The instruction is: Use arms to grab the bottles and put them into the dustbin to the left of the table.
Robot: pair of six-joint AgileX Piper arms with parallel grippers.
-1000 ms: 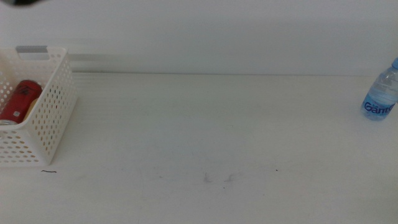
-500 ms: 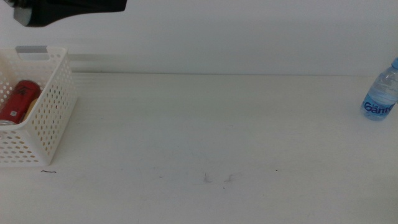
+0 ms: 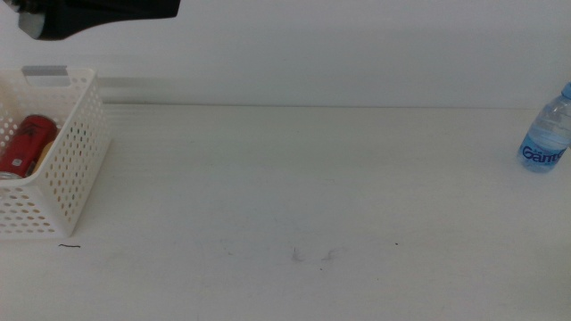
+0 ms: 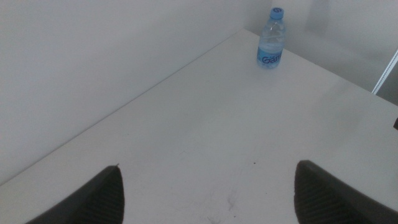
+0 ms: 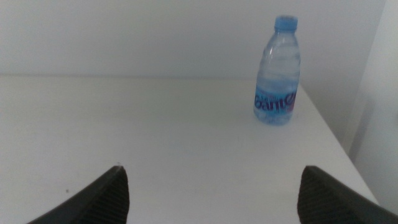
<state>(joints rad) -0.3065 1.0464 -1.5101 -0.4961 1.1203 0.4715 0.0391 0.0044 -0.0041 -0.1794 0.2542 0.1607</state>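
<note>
Both grippers, left gripper (image 4: 208, 190) and right gripper (image 5: 211, 190), hold jaws wide, empty.

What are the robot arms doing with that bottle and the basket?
They are clearing bottles into the white basket. A red can already lies inside it. A blue-labelled water bottle stands upright at the table's far right. The left gripper and right gripper are both open and hold nothing.

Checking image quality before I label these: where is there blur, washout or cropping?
Middle view: bright and flat, table nearly washed out, water bottle cropped at the edge, dark arm soft-edged. Left wrist view: dimmer, greyish, bottle small but legible. Right wrist view: bottle slightly soft, end effector jaws blurred.
</note>
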